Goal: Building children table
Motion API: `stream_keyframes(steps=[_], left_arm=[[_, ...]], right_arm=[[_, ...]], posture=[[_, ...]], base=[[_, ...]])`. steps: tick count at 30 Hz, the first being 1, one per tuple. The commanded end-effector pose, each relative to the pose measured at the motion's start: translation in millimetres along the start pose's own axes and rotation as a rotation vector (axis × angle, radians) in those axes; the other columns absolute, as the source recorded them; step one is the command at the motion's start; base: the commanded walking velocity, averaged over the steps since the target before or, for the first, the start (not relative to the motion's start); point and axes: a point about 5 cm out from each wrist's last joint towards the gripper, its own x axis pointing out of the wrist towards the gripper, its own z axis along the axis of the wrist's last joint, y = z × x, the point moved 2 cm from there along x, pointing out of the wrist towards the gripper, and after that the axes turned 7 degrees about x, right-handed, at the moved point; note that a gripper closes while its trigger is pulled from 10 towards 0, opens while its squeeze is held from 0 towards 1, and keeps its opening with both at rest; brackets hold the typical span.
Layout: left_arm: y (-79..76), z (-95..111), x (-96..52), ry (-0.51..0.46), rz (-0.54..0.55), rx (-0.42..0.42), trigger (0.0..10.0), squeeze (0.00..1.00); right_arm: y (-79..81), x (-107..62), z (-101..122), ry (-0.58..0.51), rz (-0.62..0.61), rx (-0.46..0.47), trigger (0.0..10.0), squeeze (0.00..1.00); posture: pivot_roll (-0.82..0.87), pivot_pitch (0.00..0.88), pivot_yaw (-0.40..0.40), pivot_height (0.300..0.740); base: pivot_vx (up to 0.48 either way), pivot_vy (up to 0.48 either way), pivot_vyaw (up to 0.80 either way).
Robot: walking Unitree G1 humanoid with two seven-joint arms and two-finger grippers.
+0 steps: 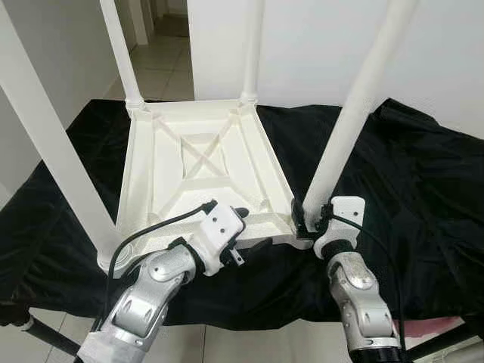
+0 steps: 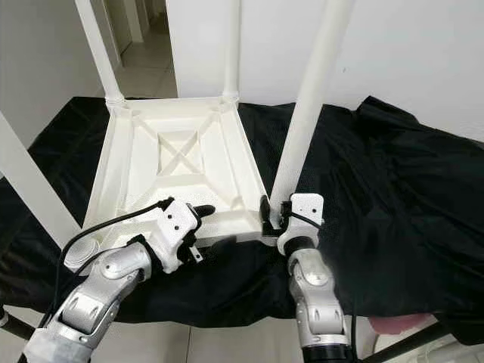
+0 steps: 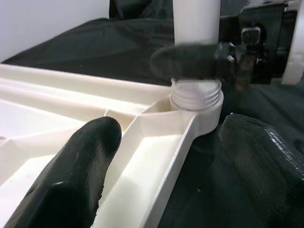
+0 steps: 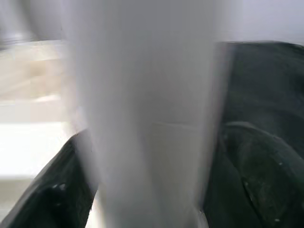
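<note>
A small white table (image 1: 204,178) lies upside down on a black cloth (image 1: 408,181), with its ribbed underside facing up and its crossed ribs in the middle. The cloth covers the desk, and the table sits toward the desk's left half, close to the near edge. Four white legs stand up from its corners. The two far legs (image 1: 121,53) rise at the far corners, one near leg (image 1: 45,144) rises at the near left corner, and the near right leg (image 1: 355,106) leans a little as it goes up from the near right corner. The right gripper (image 1: 302,219) is at the bottom of that near right leg, with its two black fingers closed around the leg just above the socket. In the right wrist view the leg is a blurry white post between the two dark fingers (image 4: 247,175). In the left wrist view a screw thread (image 3: 196,92) shows at the foot of this leg, where it goes into the round socket. The left gripper (image 1: 249,228) is at the near edge of the table, between the two near corners. Its fingers are spread apart, one finger (image 3: 71,175) above the ribbed inside of the table and the other over the black cloth, with the table's rim between them. Beyond the desk there is a white wall (image 1: 318,45) and a tiled floor (image 1: 162,64).
</note>
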Motion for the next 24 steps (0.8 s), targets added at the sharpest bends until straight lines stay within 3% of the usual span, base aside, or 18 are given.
stream_keyframes(steps=[1, 2, 4, 10, 11, 12, 15, 16, 24], left_arm=[[-2.2, -1, 2.1, 0.006, -0.041, 0.013, 10.0, 0.0], [-2.2, -1, 2.1, 0.006, -0.041, 0.013, 10.0, 0.0], [-2.3, 1, 2.2, 0.004, -0.051, 0.015, 10.0, 0.0], [-8.0, 1, 0.1, 0.005, -0.076, 0.012, 10.0, 0.0], [-10.0, 1, -0.1, 0.004, -0.083, 0.011, 10.0, 0.0], [-11.3, 1, -0.1, 0.003, -0.086, 0.01, 10.0, 0.0], [-11.3, 1, 0.2, 0.003, -0.088, 0.009, 10.0, 0.0], [-11.0, 2, 0.9, 0.001, -0.087, 0.009, 10.0, 0.0], [-8.9, 4, 3.3, -0.008, -0.079, 0.012, 10.0, 0.0]], right_arm=[[1.8, 0.8, 4, -0.007, 0.137, -0.019, 10.0, 0.0], [1.8, 0.8, 4, -0.007, 0.137, -0.019, 10.0, 0.0], [1.6, 5.4, 5, 0.015, 0.274, -0.056, 10.0, 0.0], [3.3, 14.7, 5, 0.053, 0.407, -0.098, 10.0, 0.0], [3.1, 17.9, 4, 0.067, 0.435, -0.109, 9.6, 0.0], [2.9, 19.5, 3, 0.076, 0.451, -0.118, 4.7, 0.0], [2.8, 21.1, 3, 0.084, 0.468, -0.123, 4.7, 0.0], [0.8, 20.4, 1, 0.097, 0.475, -0.123, 0.0, 0.0], [-5.8, 17.9, -2, 0.119, 0.492, -0.149, 0.0, 0.0]], posture=[[-0.06, 0.0, 0.009, 0.74], [-0.06, 0.0, 0.009, 0.74], [-0.06, 0.0, 0.011, 0.74], [-0.06, 0.021, 0.017, 0.74], [-0.05, 0.023, 0.014, 0.74], [-0.05, 0.023, 0.014, 0.74], [-0.05, 0.023, 0.013, 0.74], [-0.05, 0.021, 0.007, 0.74], [-0.04, 0.043, 0.001, 0.74]], base=[[0.0, 0.0, 0.0], [0.0, 0.0, 0.0], [0.0, 0.0, 0.0], [0.0, 0.0, 0.0], [0.0, 0.0, 0.0], [0.0, 0.0, 0.0], [0.0, 0.0, 0.0], [0.0, 0.0, 0.0], [0.0, 0.0, 0.0]])
